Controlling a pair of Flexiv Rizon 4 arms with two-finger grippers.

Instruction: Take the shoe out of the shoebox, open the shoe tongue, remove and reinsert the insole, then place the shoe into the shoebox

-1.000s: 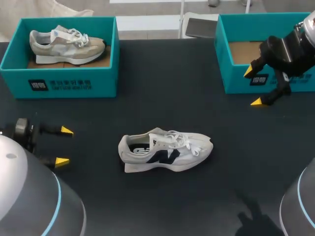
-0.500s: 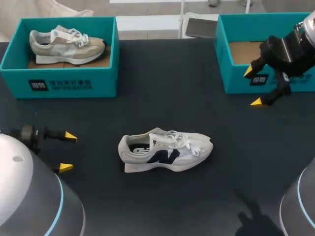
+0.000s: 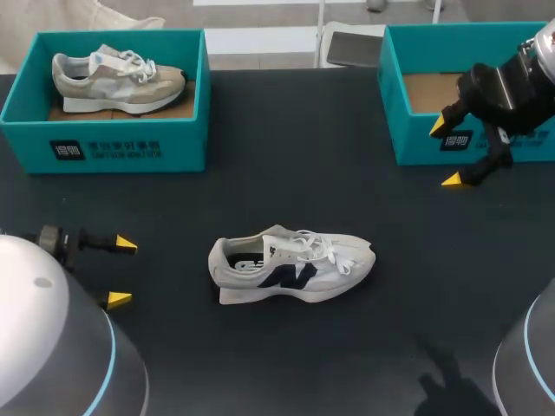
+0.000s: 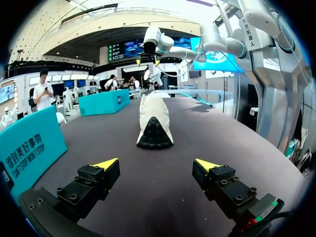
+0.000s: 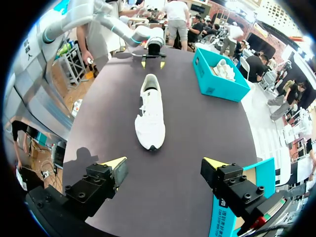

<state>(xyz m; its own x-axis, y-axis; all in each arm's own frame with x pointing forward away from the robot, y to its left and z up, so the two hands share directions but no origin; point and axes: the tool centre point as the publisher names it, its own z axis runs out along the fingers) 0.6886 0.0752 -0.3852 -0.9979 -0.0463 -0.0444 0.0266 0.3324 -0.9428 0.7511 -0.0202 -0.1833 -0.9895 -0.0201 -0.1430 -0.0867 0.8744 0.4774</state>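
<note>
The shoe (image 3: 290,267) is out of the box (image 3: 425,143). The left claw (image 3: 121,272) and right claw (image 3: 445,153) are open and empty. Next, I think: hold the shoe, lift its tongue (image 3: 277,244).

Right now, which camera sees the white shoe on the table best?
Head view: the white shoe shows its whole side. The left wrist view sees only its heel end; the right wrist view, its top from the toe.
</note>
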